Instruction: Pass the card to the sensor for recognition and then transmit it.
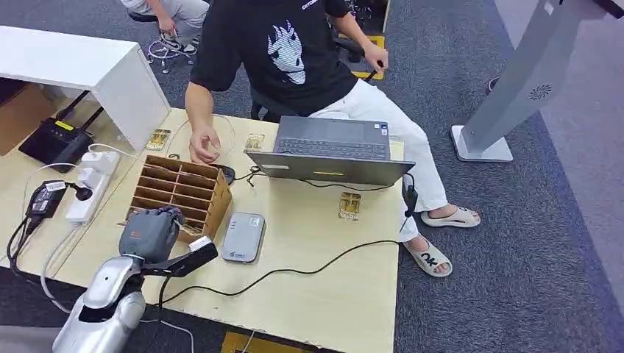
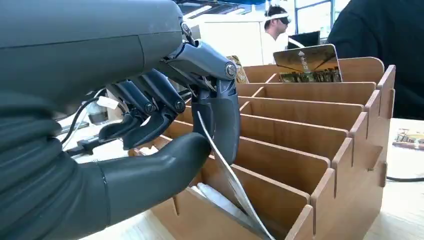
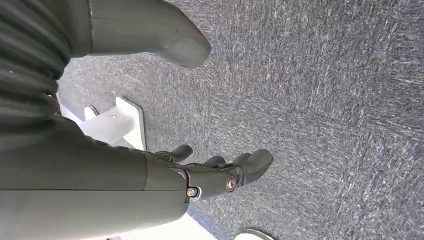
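Observation:
My left hand (image 1: 151, 234) reaches over the near end of the wooden slotted card rack (image 1: 180, 193). In the left wrist view the left hand (image 2: 165, 125) pinches a thin card (image 2: 231, 176) between thumb and a finger; the card is seen edge-on, its lower end still in the nearest slot of the card rack (image 2: 320, 165). Another card (image 2: 307, 64) stands in the far slot. The grey card sensor (image 1: 243, 237) lies flat on the table just right of the rack. My right hand (image 3: 215, 175) hangs over grey carpet, fingers apart, holding nothing.
A person (image 1: 287, 59) sits across the table with one hand near the rack's far end. An open laptop (image 1: 331, 151) faces them. Loose cards (image 1: 350, 206) lie on the table. Black cables (image 1: 294, 268) cross the tabletop. A power strip (image 1: 90, 184) and a router (image 1: 57, 140) sit at left.

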`<action>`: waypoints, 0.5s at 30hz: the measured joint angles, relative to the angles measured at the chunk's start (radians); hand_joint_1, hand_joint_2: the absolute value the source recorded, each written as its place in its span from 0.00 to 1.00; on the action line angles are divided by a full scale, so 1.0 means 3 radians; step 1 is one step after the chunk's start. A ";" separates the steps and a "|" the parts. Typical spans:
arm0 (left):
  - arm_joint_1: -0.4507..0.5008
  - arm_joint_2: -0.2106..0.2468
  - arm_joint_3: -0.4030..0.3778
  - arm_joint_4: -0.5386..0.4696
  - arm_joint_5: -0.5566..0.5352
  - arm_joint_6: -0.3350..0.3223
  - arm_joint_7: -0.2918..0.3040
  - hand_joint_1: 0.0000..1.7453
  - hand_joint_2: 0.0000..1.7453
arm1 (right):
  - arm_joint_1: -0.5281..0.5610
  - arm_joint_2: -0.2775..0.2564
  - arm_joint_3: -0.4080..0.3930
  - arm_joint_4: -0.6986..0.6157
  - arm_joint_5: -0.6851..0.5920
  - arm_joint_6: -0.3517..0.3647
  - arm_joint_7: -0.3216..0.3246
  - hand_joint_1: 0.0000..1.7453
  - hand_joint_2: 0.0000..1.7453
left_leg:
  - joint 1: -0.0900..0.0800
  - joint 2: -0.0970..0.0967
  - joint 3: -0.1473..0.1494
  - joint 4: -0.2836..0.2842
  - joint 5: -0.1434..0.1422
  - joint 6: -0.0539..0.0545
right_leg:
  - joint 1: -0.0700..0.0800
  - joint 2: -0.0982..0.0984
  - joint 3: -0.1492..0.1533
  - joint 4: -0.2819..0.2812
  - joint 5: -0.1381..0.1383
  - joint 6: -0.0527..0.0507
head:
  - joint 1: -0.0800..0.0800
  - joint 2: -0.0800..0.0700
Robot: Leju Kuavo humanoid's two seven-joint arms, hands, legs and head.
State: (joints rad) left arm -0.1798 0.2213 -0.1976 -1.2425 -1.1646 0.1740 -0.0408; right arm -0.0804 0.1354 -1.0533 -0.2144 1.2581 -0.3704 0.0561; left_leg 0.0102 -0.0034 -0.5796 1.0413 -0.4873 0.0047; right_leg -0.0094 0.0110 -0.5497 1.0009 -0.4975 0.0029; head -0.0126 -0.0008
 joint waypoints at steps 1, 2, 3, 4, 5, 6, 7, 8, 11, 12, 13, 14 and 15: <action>-0.0001 0.0000 0.0000 0.0001 -0.0010 0.0016 0.0015 1.00 1.00 | 0.0000 0.0000 0.0000 0.0000 0.0003 0.0000 0.0000 0.00 1.00 | 0.0000 0.0000 0.0000 0.0000 0.0000 0.0000 | 0.0000 0.0000 0.0000 0.0000 0.0000 0.0000 | 0.0000 0.0000; -0.0006 0.0001 0.0000 0.0001 -0.0024 0.0034 0.0028 1.00 1.00 | 0.0000 0.0000 0.0000 0.0000 0.0005 0.0000 0.0000 0.00 1.00 | 0.0000 0.0000 0.0000 0.0000 0.0000 0.0000 | 0.0000 0.0000 -0.0001 0.0000 0.0000 0.0000 | 0.0000 0.0000; -0.0016 0.0001 0.0000 0.0003 -0.0037 0.0060 0.0043 1.00 1.00 | 0.0000 0.0000 0.0000 0.0000 0.0009 0.0000 -0.0001 0.00 1.00 | 0.0000 0.0000 0.0000 0.0000 0.0000 0.0000 | 0.0000 0.0000 -0.0001 0.0000 0.0000 0.0000 | 0.0001 0.0000; -0.0033 0.0001 0.0000 0.0004 -0.0038 0.0081 0.0053 1.00 1.00 | 0.0000 0.0000 0.0000 0.0000 0.0013 -0.0001 -0.0003 0.00 1.00 | 0.0000 0.0000 0.0000 0.0000 0.0000 0.0000 | 0.0000 0.0000 -0.0001 0.0000 0.0000 0.0000 | 0.0001 0.0000; -0.0063 0.0001 0.0000 0.0009 -0.0038 0.0111 0.0062 1.00 1.00 | 0.0000 0.0000 0.0000 0.0000 0.0019 0.0000 -0.0008 0.00 1.00 | 0.0000 -0.0001 0.0000 0.0001 0.0000 0.0000 | 0.0000 0.0000 -0.0001 0.0000 0.0000 0.0000 | 0.0001 0.0000; -0.0101 0.0005 0.0000 0.0013 -0.0032 0.0145 0.0065 1.00 1.00 | -0.0001 0.0000 0.0000 0.0000 0.0022 -0.0001 -0.0014 0.00 1.00 | 0.0001 -0.0001 0.0000 0.0001 0.0001 0.0000 | 0.0000 0.0000 -0.0001 0.0000 0.0000 0.0000 | 0.0001 0.0000; -0.0148 0.0011 0.0001 0.0015 -0.0015 0.0169 0.0065 1.00 1.00 | -0.0001 0.0000 0.0000 0.0000 0.0025 -0.0001 -0.0015 0.00 1.00 | 0.0001 -0.0001 -0.0001 0.0001 0.0001 0.0000 | 0.0000 -0.0001 0.0000 0.0000 0.0001 0.0000 | 0.0001 0.0000; -0.0207 0.0023 0.0001 0.0015 0.0011 0.0189 0.0065 1.00 1.00 | -0.0001 0.0000 0.0000 0.0000 0.0029 -0.0003 -0.0020 0.00 1.00 | 0.0002 -0.0001 -0.0001 0.0001 0.0002 0.0000 | 0.0000 -0.0001 0.0000 0.0000 0.0001 0.0001 | 0.0001 0.0000; -0.0366 0.0055 0.0003 0.0015 0.0041 0.0198 0.0065 1.00 1.00 | -0.0003 0.0000 0.0000 0.0000 0.0032 -0.0005 -0.0025 0.00 1.00 | 0.0001 -0.0002 -0.0001 0.0001 0.0003 0.0001 | 0.0000 -0.0001 0.0001 0.0001 0.0002 0.0002 | 0.0000 0.0000; -0.0401 0.0057 0.0003 0.0015 0.0043 0.0198 0.0065 1.00 1.00 | -0.0003 0.0000 0.0000 0.0000 0.0032 -0.0005 -0.0025 0.00 1.00 | 0.0001 -0.0002 -0.0001 0.0001 0.0003 0.0001 | 0.0000 -0.0001 0.0001 0.0001 0.0002 0.0002 | 0.0000 0.0000; -0.0426 0.0061 0.0003 0.0015 0.0043 0.0198 0.0065 1.00 1.00 | -0.0002 0.0000 0.0000 0.0000 0.0032 -0.0005 -0.0025 0.00 1.00 | 0.0001 -0.0002 -0.0001 0.0001 0.0003 0.0001 | 0.0000 -0.0001 0.0001 0.0001 0.0002 0.0002 | 0.0001 0.0000; -0.0440 0.0066 0.0003 0.0015 0.0043 0.0200 0.0065 1.00 1.00 | -0.0003 0.0000 0.0000 0.0000 0.0032 -0.0005 -0.0025 0.00 1.00 | 0.0001 -0.0001 -0.0001 0.0001 0.0003 0.0001 | 0.0000 -0.0001 0.0001 0.0001 0.0002 0.0002 | 0.0001 0.0000; -0.0449 0.0066 0.0001 0.0015 0.0043 0.0200 0.0065 1.00 1.00 | -0.0003 0.0000 0.0000 0.0000 0.0032 -0.0005 -0.0026 0.00 1.00 | 0.0001 -0.0001 -0.0001 0.0001 0.0003 0.0001 | 0.0000 0.0000 0.0001 0.0001 0.0002 0.0002 | 0.0000 0.0000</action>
State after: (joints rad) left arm -0.3146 0.2411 -0.1972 -1.2379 -1.1517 0.2338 -0.0214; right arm -0.0812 0.1354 -1.0533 -0.2144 1.2676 -0.3720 0.0484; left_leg 0.0104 -0.0038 -0.5799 1.0416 -0.4864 0.0050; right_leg -0.0093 0.0109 -0.5495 1.0012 -0.4969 0.0034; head -0.0126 -0.0008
